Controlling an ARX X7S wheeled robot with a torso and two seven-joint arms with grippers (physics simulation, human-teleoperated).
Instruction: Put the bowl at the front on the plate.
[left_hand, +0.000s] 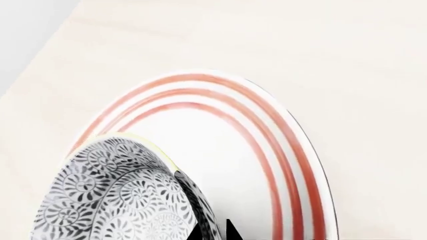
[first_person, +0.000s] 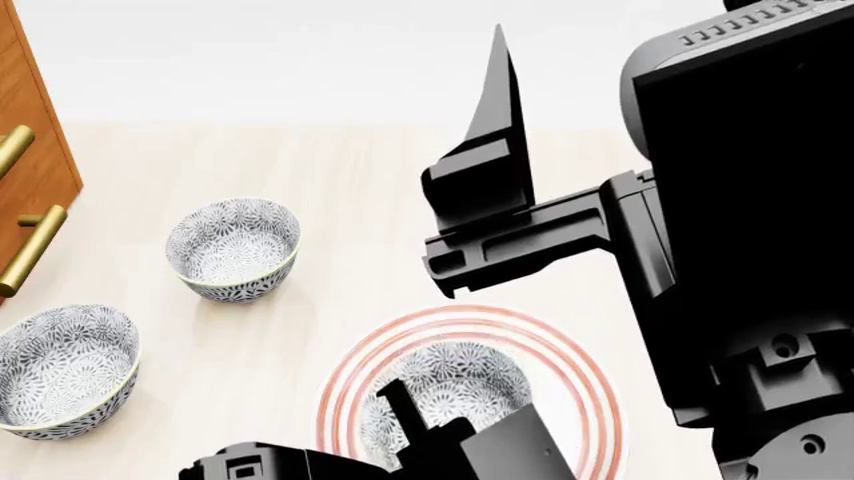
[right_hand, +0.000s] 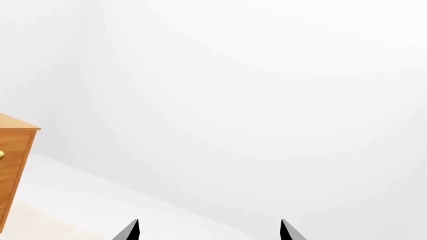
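Black left pincer (left_hand: 213, 231) astride bowl (first_person: 447, 385) rim, over plate (first_person: 587, 365).

Bowl (first_person: 454, 385): white w/ dense grey floral swirls inside & out; in the left wrist view a thin pale yellow edge shows along its rim. Plate (first_person: 587, 375): white, three thin red concentric rings round the rim. Two more bowls, one farther back (first_person: 234, 247) & one at the left edge (first_person: 60, 368), same grey-on-white floral pattern. Table (first_person: 334, 180): pale beige wood grain. Cabinet (first_person: 34, 140): warm orange-brown wood w/ brass-gold handles (first_person: 30, 250). Wall (right_hand: 267, 100): plain white. Left gripper (left_hand: 213, 231) & right gripper (right_hand: 208, 231): black.
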